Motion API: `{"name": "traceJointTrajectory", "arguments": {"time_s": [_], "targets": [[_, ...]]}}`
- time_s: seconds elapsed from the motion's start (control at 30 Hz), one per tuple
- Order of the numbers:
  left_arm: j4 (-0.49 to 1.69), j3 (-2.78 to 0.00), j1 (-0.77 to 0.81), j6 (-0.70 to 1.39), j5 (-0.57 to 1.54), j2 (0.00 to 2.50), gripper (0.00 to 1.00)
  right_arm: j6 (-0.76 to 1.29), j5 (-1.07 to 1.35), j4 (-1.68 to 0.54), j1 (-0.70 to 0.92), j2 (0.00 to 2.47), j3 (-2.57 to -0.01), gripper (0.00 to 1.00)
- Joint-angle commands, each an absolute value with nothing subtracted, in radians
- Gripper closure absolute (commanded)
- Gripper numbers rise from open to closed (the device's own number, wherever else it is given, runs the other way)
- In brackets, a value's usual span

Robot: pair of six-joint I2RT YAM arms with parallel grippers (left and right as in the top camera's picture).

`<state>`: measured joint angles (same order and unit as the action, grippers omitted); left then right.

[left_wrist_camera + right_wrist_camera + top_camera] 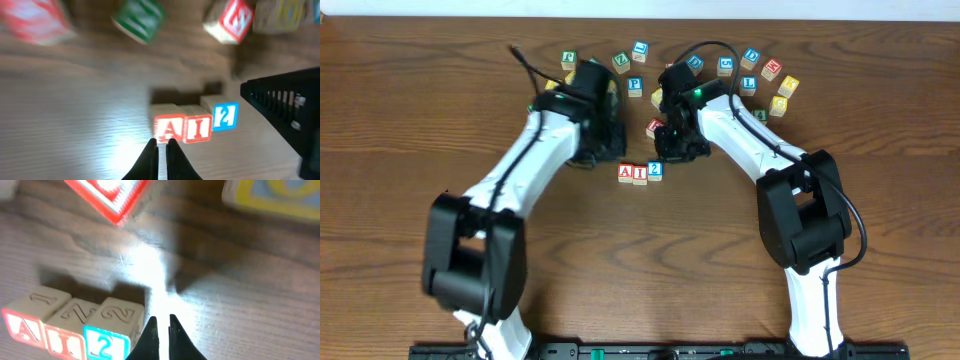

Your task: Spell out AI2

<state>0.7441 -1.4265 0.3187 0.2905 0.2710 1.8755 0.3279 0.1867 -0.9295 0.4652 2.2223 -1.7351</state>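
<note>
The A block (pixel 625 172), the I block (pixel 640 174) and the 2 block (pixel 655 169) sit touching in a row on the table (pixel 420 120), between the two arms. The left claw (pixel 160 148) is pinched shut and empty, just by the A block. The right claw (pixel 161 327) is closed on nothing beside the 2 block. Loose blocks (pixel 772 68) lie scattered behind, with a red-lettered block (pixel 655 127) close by the right arm.
</note>
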Motion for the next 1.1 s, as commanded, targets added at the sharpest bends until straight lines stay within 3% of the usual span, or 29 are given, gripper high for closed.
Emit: {"name": "traceJointTrajectory", "arguments": {"time_s": [0.0,0.23,1.07], "targets": [[0.754,-1.453,0.282,0.207,0.149,1.846,0.92,0.301,0.182,-0.870,0.473,2.182,-1.758,0.95],[0.750,-1.408,0.267,0.198,0.092,1.892,0.92,0.302,0.163,-0.793,0.519,2.201,-1.757,0.93],[0.747,-1.404,0.267,0.199,0.093,1.918,0.92,0.329,0.126,-0.849,0.574,2.209,-1.740,0.93]]}}
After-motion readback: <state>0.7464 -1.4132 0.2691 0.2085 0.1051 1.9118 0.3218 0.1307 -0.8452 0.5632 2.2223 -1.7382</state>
